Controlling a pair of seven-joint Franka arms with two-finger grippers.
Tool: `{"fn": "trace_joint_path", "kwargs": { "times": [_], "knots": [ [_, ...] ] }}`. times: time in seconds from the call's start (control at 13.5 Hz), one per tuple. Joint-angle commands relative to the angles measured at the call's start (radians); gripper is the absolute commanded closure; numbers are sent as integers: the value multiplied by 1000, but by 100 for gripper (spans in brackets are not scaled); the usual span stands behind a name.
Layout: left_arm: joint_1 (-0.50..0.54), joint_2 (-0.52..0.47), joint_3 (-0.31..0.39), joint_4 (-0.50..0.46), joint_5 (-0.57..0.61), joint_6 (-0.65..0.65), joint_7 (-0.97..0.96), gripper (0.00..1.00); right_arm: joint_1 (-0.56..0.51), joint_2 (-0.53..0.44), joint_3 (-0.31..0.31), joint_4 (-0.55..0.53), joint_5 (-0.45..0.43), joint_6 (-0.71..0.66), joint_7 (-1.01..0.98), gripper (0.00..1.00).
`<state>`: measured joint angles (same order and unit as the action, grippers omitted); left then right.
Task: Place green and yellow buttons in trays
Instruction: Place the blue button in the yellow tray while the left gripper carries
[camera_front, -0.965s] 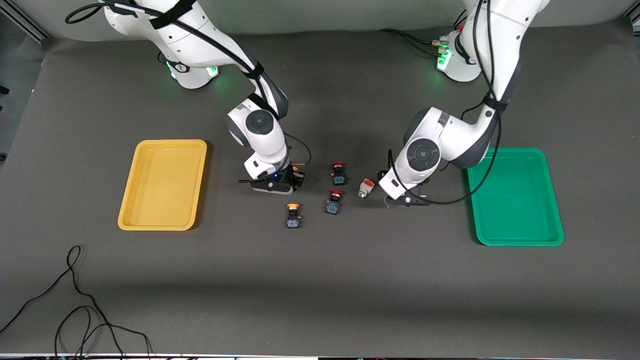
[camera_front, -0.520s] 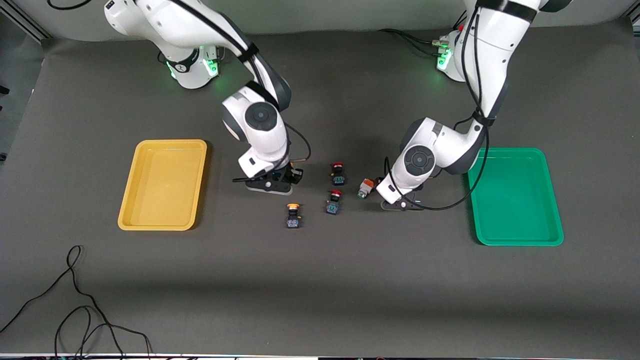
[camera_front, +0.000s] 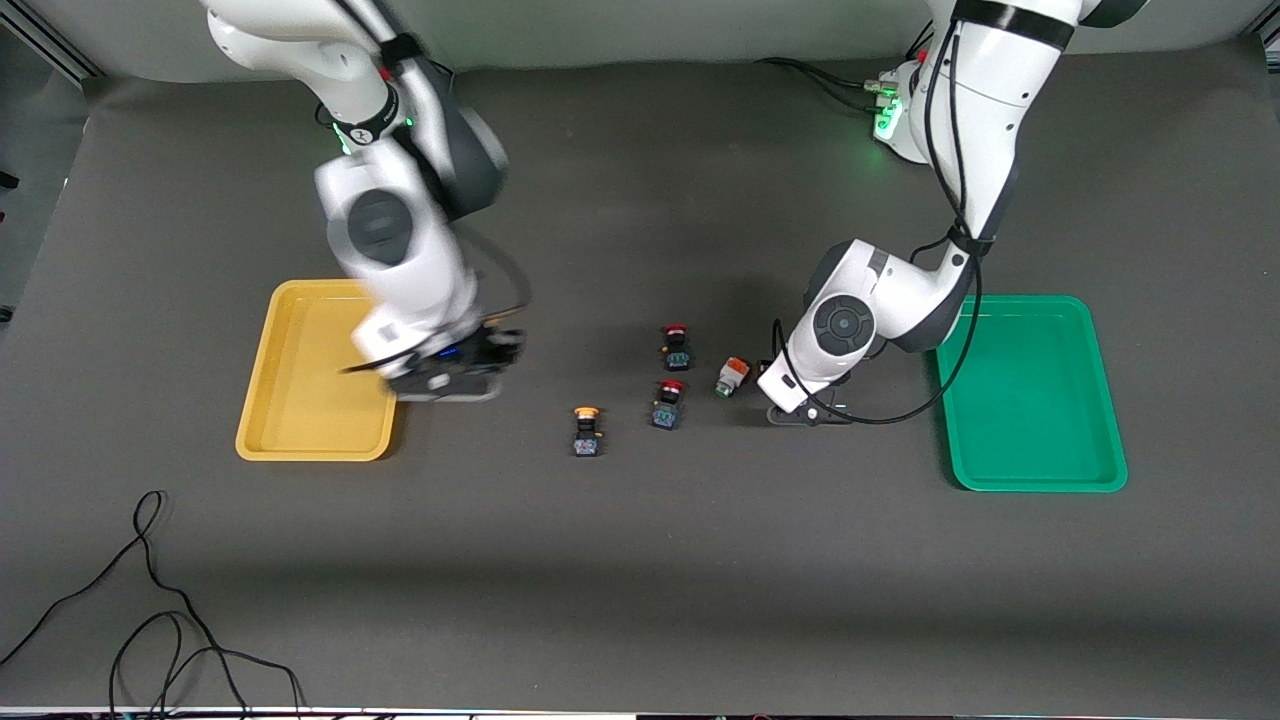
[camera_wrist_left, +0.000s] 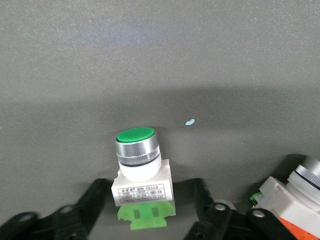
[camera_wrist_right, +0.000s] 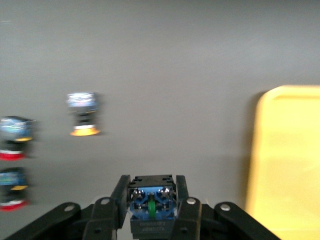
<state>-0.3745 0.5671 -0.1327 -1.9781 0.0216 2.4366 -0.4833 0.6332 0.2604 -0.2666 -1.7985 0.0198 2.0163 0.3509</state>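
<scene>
Buttons (camera_front: 665, 375) clustered mid-table between trays (camera_front: 1030, 470); each tray at one arm's end.

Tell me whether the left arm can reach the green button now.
Probably yes: the left gripper straddles the green button, fingers open either side, nothing between. Another button lies outside them. The right gripper holds a black button near the yellow tray.
</scene>
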Motion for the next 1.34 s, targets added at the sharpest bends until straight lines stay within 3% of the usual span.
{"fn": "trace_joint_path", "kwargs": {
  "times": [0.0, 0.22, 0.37, 0.52, 0.74, 0.89, 0.97, 1.04, 1.11, 1.19, 1.26],
  "knots": [
    [-6, -16, 5, -1, 11, -7, -29, 100, 5, -85, -168, -87, 46, -5, -261, 68],
    [-4, -53, 5, 16, 11, -34, -74, 100, 8, -115, -376, -217, 86, 91, -559, 68],
    [-4, -137, 8, 62, 11, -187, -74, 100, 6, -116, -451, -373, 91, 281, -657, 68],
    [25, -229, 8, 161, 14, -449, -57, 100, -6, -74, -471, -508, 196, 483, -766, 68],
    [71, -283, 10, 382, 24, -799, -14, 100, -36, 81, -471, -522, 459, 564, -1019, 68],
    [159, -298, 8, 471, 70, -921, 137, 100, -37, 149, -471, -513, 613, 585, -1169, 68],
    [211, -321, 10, 469, 81, -924, 220, 100, -33, 155, -470, -509, 641, 582, -1188, 64],
    [276, -332, 8, 466, 87, -924, 271, 100, -33, 155, -470, -501, 641, 579, -1184, 50],
    [316, -337, 8, 463, 89, -921, 332, 100, -35, 157, -470, -490, 641, 576, -1176, 12],
    [356, -337, 8, 456, 101, -910, 397, 100, -35, 154, -470, -478, 643, 575, -1170, 0],
    [423, -340, 5, 441, 100, -892, 452, 100, -29, 146, -470, -463, 643, 552, -1165, 0]
  ]
}}
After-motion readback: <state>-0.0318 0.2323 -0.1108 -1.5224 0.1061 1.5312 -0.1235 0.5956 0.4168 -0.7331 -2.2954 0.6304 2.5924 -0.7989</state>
